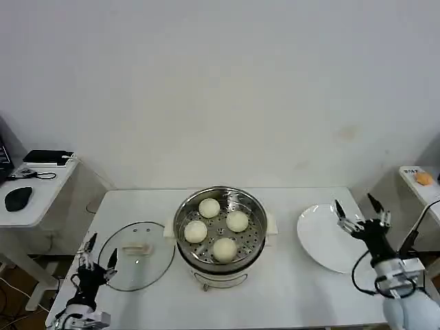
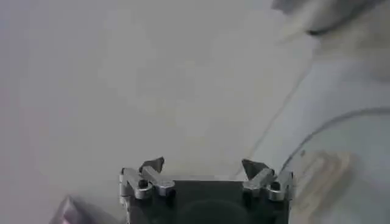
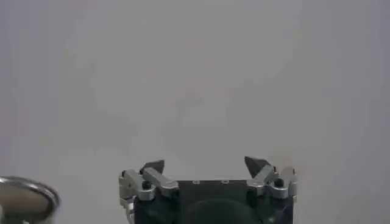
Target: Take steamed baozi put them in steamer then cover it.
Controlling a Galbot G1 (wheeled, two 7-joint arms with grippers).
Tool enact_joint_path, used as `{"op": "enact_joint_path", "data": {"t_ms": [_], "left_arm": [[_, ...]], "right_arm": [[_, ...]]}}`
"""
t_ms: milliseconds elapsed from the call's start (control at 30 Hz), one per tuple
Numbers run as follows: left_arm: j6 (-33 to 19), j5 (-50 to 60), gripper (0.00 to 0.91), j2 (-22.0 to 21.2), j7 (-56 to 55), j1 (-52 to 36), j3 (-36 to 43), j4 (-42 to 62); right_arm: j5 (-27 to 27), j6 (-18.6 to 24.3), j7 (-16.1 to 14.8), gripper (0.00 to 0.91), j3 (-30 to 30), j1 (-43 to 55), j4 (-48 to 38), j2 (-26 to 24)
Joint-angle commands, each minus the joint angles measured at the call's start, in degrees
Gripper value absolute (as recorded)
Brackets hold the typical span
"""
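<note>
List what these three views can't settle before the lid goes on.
- Steamer base, head view: partly hidden under its own rim.
- Cover, left wrist view: blurred, cut by the frame edge.
- Plate, head view: far edge behind the right gripper.
- Left gripper open beside the cover; arm cut off.

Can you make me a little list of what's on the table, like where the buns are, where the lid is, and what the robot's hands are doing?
buns: four baozi inside the steamer
lid: cover flat on the table, left of the steamer
plate: white plate, bare, right of the steamer
left tool: left tool open, by the cover's edge
right tool: right tool open, over the plate
left to do: cover not yet on
</note>
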Motion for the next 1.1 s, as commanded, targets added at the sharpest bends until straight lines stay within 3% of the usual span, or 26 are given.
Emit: {"op": "enact_joint_path", "data": {"t_ms": [33,1100], "left_arm": [[0.1,18.0,0.907,1.7,1.5,-2.3,4.1,5.3],[1.6,19.7,0.907,3.9,4.1,-18.4,11.5,17.7]], "right_arm": [[0.2,-0.6,1.5,0.907,6.0,-8.1,4.2,3.9],[-2.6,1.1,1.6,0.907,4.0,-12.5,7.0,7.3]]}}
